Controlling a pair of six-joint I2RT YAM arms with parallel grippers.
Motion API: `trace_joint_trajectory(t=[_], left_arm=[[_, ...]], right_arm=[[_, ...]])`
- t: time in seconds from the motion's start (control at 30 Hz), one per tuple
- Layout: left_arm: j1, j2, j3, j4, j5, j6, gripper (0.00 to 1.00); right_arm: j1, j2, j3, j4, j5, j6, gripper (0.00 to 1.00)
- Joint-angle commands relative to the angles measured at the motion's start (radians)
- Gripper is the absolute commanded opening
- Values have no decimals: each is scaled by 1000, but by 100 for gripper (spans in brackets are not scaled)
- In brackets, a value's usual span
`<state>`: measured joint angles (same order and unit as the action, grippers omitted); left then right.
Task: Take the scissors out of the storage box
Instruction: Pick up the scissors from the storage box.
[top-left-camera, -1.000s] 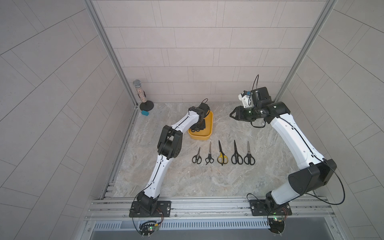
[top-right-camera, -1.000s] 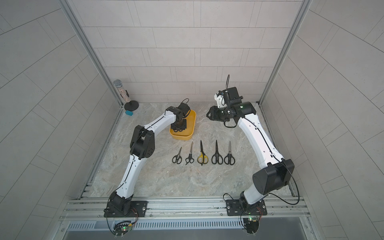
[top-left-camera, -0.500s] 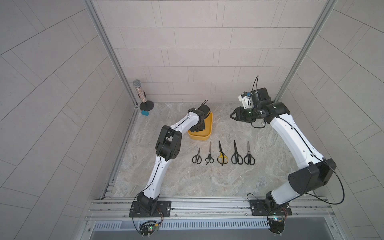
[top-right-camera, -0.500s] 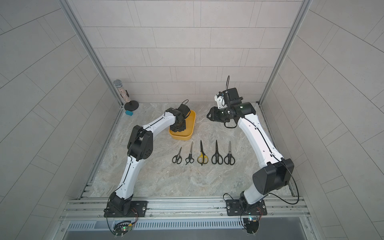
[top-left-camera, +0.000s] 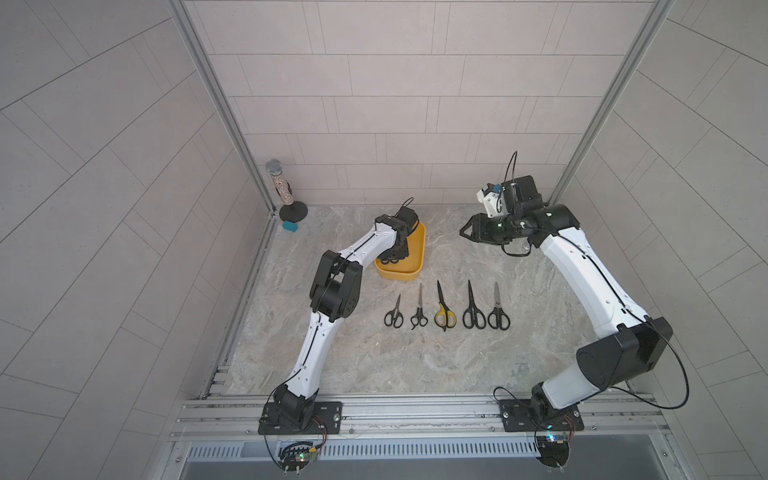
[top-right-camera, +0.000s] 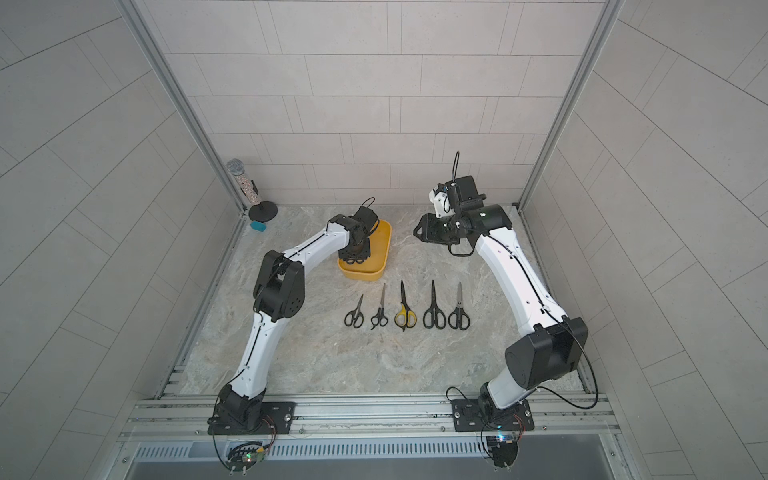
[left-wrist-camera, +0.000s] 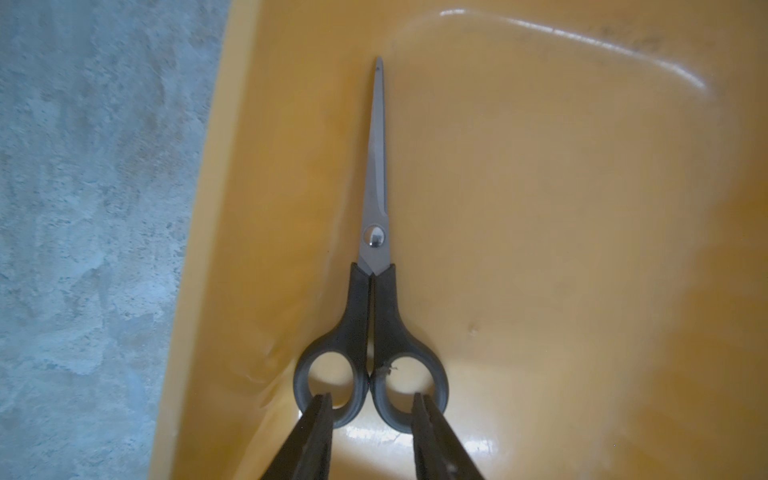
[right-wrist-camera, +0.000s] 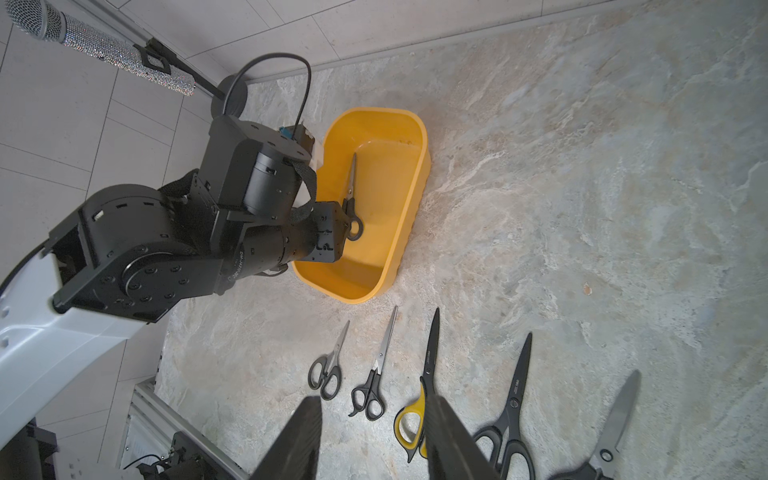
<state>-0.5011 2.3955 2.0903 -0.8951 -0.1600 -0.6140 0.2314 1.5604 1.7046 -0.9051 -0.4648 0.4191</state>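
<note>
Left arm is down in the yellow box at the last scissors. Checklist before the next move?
1. Left hand inside the storage box: ok.
2. Jaws open, one tip over each handle loop of the last scissors: ok.
3. Grip closed on the handles: not ok, gaps show on both sides.
4. Scissors blades shut, lying flat on the box floor: ok.
5. Tips touching the box floor: cannot tell.
6. Right hand open, empty, away from the box: ok.

Storage box (top-left-camera: 398, 275) behind a row of scissors (top-left-camera: 444, 312)
One more pair of scissors (left-wrist-camera: 376, 245) lies in the box; far left, a block (top-left-camera: 290, 226) sits just near of the microphone stand (top-left-camera: 293, 211).
</note>
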Motion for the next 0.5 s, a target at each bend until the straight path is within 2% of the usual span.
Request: trace_joint_trajectory(t=[0.0,0.23,0.47], left_arm=[[11,31,14,-40,9,-19,38],[28,60,30,-111,-35,27,38],[39,82,-7,-65,81,78,33]], right_arm=[[-10,-14,-9,-10,2,-4,46],[-16,-13,-11,-8,0,-3,46],[-21,-11,-11,-3,-6,0,46]])
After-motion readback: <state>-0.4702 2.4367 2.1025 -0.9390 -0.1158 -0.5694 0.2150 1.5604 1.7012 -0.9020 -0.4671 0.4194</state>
